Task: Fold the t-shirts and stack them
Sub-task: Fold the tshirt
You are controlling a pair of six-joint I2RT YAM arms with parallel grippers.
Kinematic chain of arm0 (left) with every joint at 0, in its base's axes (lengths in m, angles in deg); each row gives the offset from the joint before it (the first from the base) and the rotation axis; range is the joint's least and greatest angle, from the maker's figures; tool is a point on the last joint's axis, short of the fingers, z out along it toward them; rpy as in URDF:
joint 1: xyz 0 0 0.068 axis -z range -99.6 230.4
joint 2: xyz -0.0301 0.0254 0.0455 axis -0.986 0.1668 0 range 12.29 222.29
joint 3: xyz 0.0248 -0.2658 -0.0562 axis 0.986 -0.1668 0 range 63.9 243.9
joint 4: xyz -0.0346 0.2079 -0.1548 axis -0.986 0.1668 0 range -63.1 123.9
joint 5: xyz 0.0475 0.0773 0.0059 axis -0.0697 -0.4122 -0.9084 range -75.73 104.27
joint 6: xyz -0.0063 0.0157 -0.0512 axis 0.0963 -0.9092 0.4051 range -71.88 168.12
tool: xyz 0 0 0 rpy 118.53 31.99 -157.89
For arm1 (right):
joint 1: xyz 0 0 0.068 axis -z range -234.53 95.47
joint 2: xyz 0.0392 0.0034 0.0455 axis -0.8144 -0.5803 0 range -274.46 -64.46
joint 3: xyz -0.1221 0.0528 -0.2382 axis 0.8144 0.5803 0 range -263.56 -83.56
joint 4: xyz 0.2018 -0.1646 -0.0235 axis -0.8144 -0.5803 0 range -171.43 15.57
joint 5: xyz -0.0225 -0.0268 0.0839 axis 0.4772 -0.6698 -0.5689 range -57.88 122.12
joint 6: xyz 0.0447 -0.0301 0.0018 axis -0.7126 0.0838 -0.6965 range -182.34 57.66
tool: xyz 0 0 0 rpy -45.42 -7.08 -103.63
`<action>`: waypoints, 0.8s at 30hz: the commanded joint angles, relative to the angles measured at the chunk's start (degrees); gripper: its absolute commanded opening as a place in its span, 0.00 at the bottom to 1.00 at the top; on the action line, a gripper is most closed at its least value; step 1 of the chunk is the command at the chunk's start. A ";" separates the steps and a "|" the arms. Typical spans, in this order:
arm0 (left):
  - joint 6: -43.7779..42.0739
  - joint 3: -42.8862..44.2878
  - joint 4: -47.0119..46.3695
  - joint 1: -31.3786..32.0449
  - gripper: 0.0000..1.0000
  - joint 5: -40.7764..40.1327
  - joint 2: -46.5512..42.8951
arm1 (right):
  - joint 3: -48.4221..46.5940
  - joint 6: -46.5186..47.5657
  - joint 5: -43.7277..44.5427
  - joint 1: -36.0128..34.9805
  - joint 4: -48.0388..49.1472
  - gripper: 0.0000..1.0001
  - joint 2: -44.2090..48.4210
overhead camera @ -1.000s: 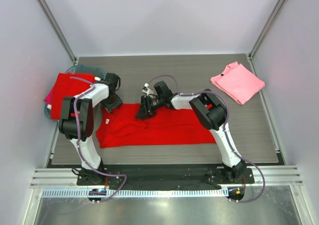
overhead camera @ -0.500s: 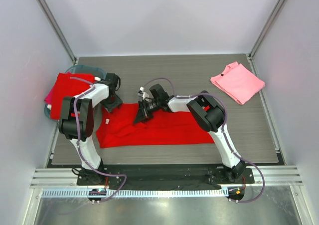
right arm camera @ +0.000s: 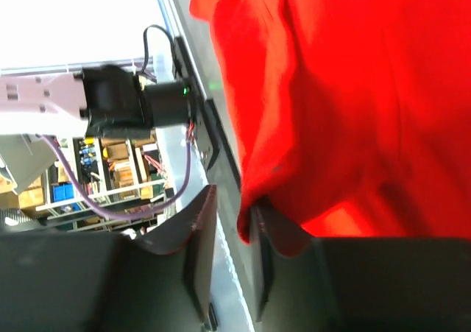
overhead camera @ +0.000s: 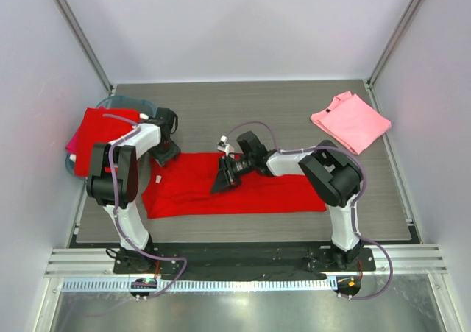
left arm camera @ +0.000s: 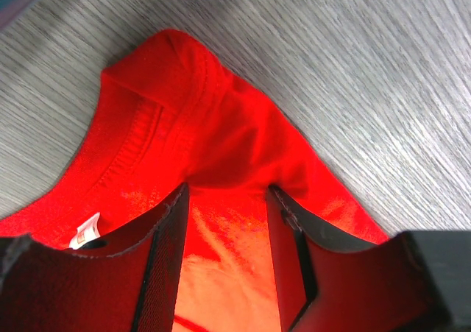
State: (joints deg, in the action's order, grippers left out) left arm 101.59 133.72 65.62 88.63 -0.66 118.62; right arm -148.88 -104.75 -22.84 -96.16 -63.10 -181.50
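A bright red t-shirt [overhead camera: 272, 188] lies across the table as a long folded strip. My left gripper [overhead camera: 165, 155] rests on its far left corner by the collar. In the left wrist view the left gripper [left arm camera: 224, 192] has its jaws apart, with flat red t-shirt [left arm camera: 184, 111] between the fingers and a white tag [left arm camera: 87, 231] to the left. My right gripper [overhead camera: 223, 181] sits tilted over the strip's middle. In the right wrist view the right gripper [right arm camera: 234, 203] keeps a narrow gap, and a fold of the red t-shirt [right arm camera: 353, 89] drapes over one finger. A folded light pink t-shirt [overhead camera: 350, 121] lies far right.
A teal basin [overhead camera: 118, 100] stands at the far left edge with another red t-shirt [overhead camera: 99, 129] draped over it and a bit of magenta cloth [overhead camera: 72, 142] beneath. Grey walls close in the table on three sides.
My right gripper slid nearer and to the right along the shirt, its arm swinging right. The strip lies much as before. The left gripper stayed put.
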 commanded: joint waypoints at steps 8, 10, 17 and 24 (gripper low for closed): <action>-0.04 0.40 1.89 -0.23 0.47 -0.97 1.25 | 16.00 0.66 -0.42 -2.67 6.16 0.57 9.45; -0.04 0.40 1.80 -0.23 0.47 -0.88 1.34 | 16.01 3.47 0.81 -2.67 3.36 0.58 11.21; -0.30 0.31 1.62 -0.23 0.48 -0.88 0.99 | 12.06 5.32 5.29 -2.67 -2.89 0.58 16.30; -0.21 -0.65 0.74 -0.23 0.48 -0.79 0.20 | 4.51 -1.61 9.17 -3.02 2.54 0.55 11.49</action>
State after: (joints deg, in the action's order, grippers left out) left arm 101.57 133.74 65.66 88.63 -0.64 118.62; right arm -141.25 -102.61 -15.82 -98.93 -65.26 -168.10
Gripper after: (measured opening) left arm 0.481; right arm 0.561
